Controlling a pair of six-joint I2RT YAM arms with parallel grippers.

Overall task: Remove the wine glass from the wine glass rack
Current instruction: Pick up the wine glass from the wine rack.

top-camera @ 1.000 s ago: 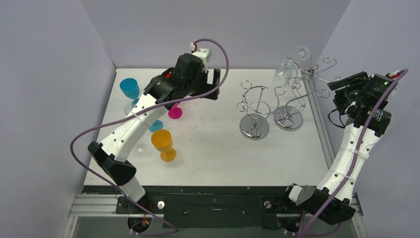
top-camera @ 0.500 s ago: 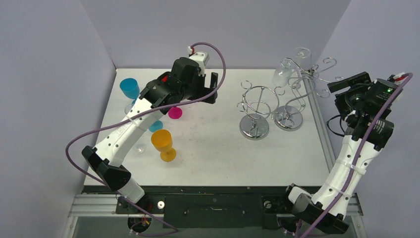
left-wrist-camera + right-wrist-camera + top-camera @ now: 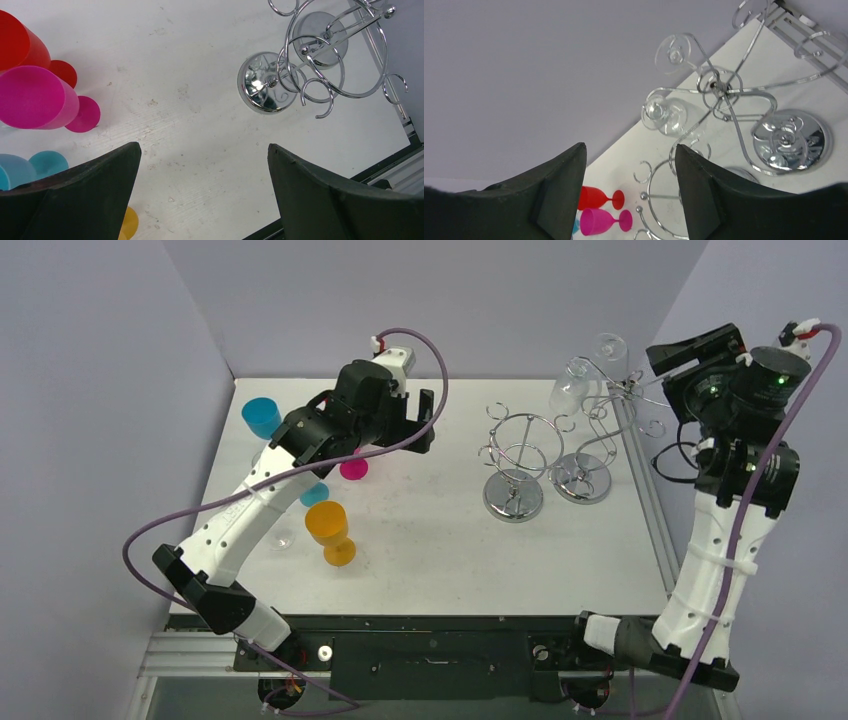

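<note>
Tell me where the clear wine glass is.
In the top view the wine glass hangs from the right-hand rack at the far right of the table, with the second rack just to its left.

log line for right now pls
phase: pre-grasp | left pincer: open, empty | right pincer: open, empty, raised beside rack | wine glass: hanging on rack

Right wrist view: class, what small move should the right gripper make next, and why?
Probably ease the right gripper toward the clear wine glass: its jaws stand open and empty, and the glass hangs on the rack ahead, untouched.
</note>
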